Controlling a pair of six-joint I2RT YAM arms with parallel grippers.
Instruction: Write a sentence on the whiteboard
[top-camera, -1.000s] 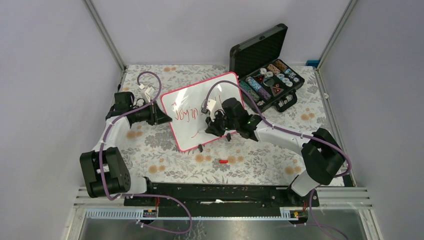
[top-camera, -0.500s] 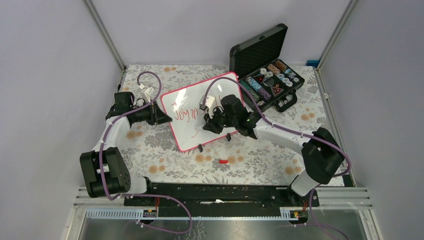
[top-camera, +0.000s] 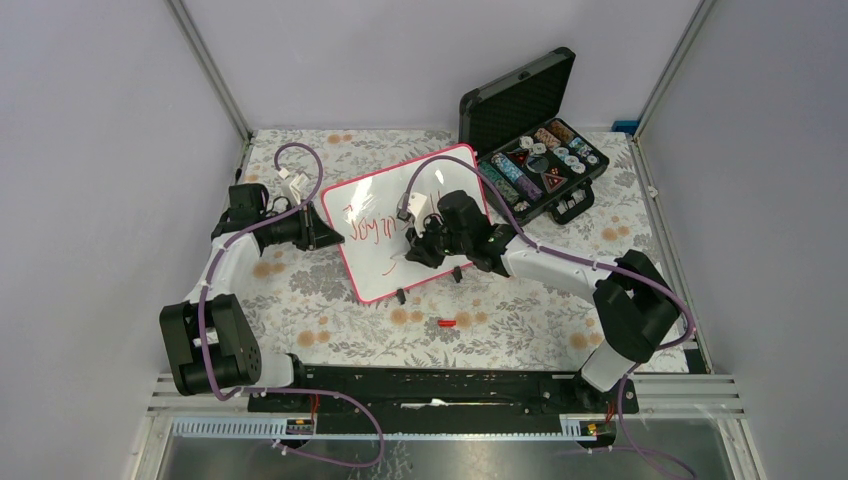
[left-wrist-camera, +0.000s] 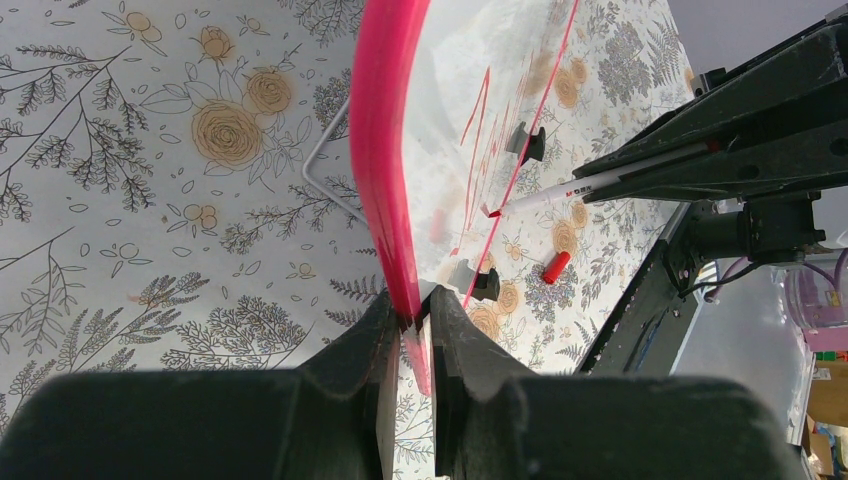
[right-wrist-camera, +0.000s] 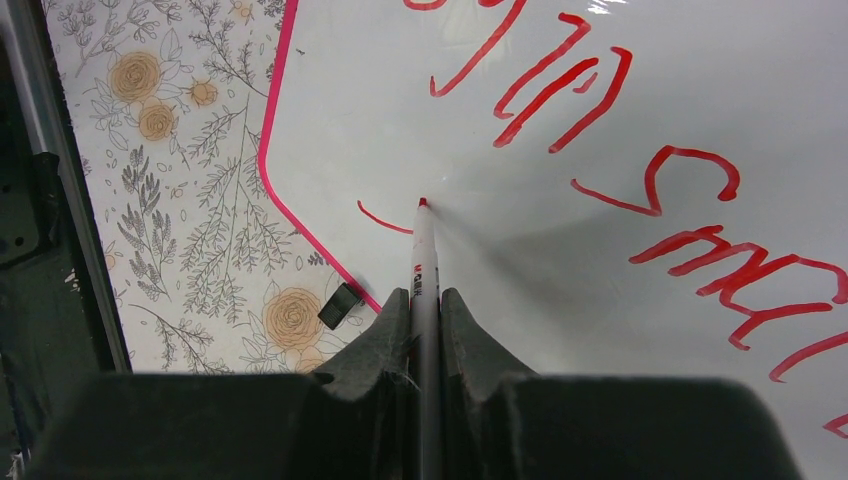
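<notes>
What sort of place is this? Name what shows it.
Probably a lab robot test cell: left arm and right arm bolted to one rail, bare grey enclosure walls, and a floral-covered table staged with a whiteboard and black case.

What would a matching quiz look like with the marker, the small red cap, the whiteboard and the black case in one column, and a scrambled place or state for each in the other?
Column one
1. marker
2. red cap
3. whiteboard
4. black case

Column two
A. lid open, at the far right
B. rim clamped by the left gripper
C. lying loose on the floral cloth
D. pinched in the right gripper, tip at the whiteboard

Pairs: 1-D, 2-C, 3-B, 4-A
</notes>
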